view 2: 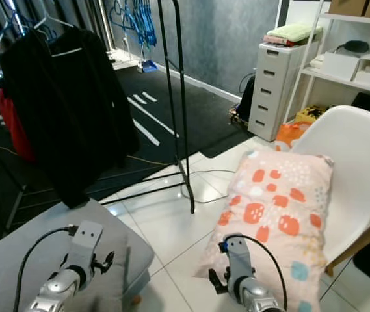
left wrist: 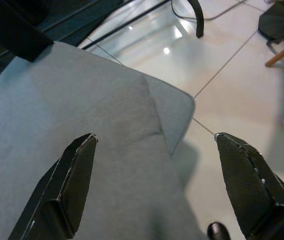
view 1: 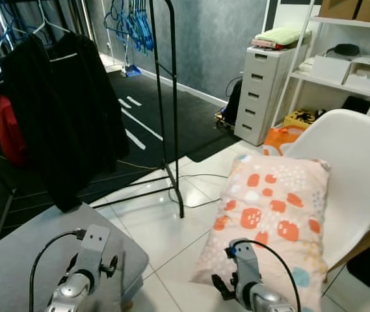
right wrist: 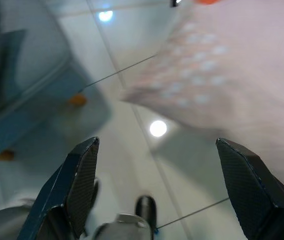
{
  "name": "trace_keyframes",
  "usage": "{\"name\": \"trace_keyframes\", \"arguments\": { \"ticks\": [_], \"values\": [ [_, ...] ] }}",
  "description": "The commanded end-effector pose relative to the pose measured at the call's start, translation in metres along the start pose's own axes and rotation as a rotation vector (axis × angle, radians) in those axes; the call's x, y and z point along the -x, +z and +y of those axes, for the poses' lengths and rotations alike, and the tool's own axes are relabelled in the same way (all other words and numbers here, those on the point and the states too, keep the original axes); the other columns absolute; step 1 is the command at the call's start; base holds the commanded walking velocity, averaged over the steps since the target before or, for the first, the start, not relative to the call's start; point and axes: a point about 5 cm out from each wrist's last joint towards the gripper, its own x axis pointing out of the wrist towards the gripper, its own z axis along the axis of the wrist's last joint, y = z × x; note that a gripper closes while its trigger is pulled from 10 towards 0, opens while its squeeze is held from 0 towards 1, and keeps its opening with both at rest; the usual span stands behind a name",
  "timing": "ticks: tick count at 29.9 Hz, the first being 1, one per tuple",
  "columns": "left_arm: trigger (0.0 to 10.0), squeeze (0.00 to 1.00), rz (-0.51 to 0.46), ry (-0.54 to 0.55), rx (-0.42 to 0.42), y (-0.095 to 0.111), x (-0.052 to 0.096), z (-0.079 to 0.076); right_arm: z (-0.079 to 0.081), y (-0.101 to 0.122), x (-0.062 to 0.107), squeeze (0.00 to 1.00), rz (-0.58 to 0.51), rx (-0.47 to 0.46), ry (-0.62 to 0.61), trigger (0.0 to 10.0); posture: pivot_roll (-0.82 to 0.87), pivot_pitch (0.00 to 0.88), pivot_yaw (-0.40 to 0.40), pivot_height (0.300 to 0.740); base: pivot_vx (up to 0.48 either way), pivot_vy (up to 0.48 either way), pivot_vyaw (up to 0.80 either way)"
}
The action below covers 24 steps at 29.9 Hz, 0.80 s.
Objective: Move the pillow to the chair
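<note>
A pink pillow (view 1: pixel 272 221) with orange and blue spots leans upright on the white plastic chair (view 1: pixel 354 162) at my right. My right gripper (right wrist: pixel 154 150) is open over the tiled floor, with the pillow's lower edge (right wrist: pixel 221 65) just ahead of its fingertips and nothing between them. My left gripper (left wrist: pixel 154 142) is open above a grey cushioned surface (left wrist: pixel 67 105), holding nothing. Both silver wrists show low in the eye views, left (view 1: pixel 84 266) and right (view 1: pixel 246 279).
A black clothes rack (view 1: pixel 165 97) with dark garments stands on the left over a black rug. A white drawer unit (view 1: pixel 263 91) and white shelving (view 1: pixel 341 65) stand behind the chair. Cables run across the glossy tiles (view 1: pixel 165 214) between rack and chair.
</note>
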Motion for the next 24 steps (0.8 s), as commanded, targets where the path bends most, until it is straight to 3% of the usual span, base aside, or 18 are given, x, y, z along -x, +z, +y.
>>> {"name": "trace_keyframes", "arguments": {
  "ticks": [1,11,24],
  "values": [
    [10.0,0.00,0.004,0.004,0.000,-0.001,0.000,0.001,0.002,-0.005,0.000,0.00,0.020,-0.007,-0.003,10.0,-0.14,0.000,0.019,0.740,0.000,0.000,0.00],
    [10.0,0.00,0.005,0.001,0.000,-0.001,0.001,0.002,0.002,-0.019,0.003,0.00,0.053,-0.018,-0.021,10.0,-0.13,0.000,0.030,0.740,0.000,0.000,0.00],
    [10.0,0.00,-0.002,-0.002,-0.002,0.001,0.000,0.002,-0.005,-0.013,0.004,0.00,0.039,-0.017,-0.026,10.0,-0.13,0.003,0.028,0.740,0.000,0.000,0.00]
  ]
}}
